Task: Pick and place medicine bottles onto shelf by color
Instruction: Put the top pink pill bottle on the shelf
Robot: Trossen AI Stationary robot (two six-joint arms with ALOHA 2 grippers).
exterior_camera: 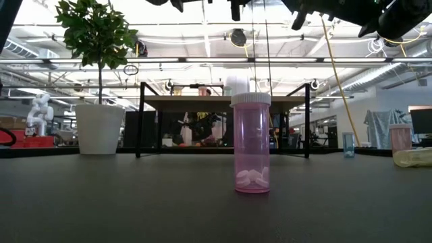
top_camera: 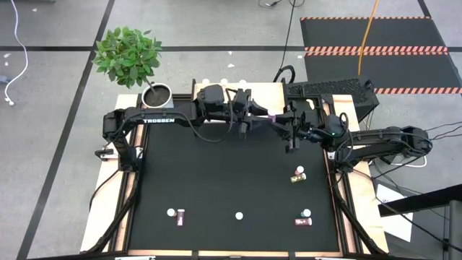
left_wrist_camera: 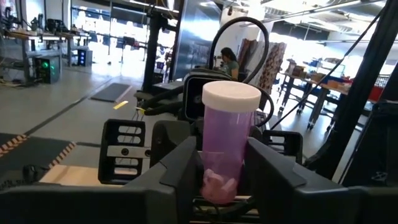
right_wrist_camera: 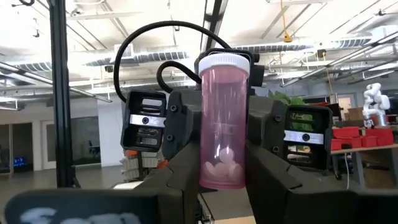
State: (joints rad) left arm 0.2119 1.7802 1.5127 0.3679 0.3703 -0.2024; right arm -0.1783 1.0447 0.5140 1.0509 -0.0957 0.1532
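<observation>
A pink medicine bottle (left_wrist_camera: pixel 227 146) with a white cap stands upright in the air between my two grippers, which meet over the table's far side in front of the shelf (top_camera: pixel 261 91). My left gripper (top_camera: pixel 261 115) comes from the left and is shut on the bottle. My right gripper (top_camera: pixel 283 124) comes from the right and is also shut on it (right_wrist_camera: pixel 224 124). Another pink bottle (exterior_camera: pixel 251 145) stands on its base on the black mat near the front edge. My left gripper pinches the pink bottle's lower body (left_wrist_camera: pixel 214 171) between its two fingers, level, coming from the table's left. The bottle stands upright in the hold, cap up, clear of the table. My right gripper pinches the bottle's lower body (right_wrist_camera: pixel 219 168) between its two fingers, coming from the table's right and slanting a little upward. The bottle's cap (right_wrist_camera: pixel 224 62) rises above the fingers.
Loose bottles lie or stand on the mat: one at mid right (top_camera: pixel 297 175), two at the near right (top_camera: pixel 304 219) and two at the near left (top_camera: pixel 175 214). A potted plant (top_camera: pixel 155 94) stands at the far left corner. The shelf (exterior_camera: pixel 223 102) spans the far edge.
</observation>
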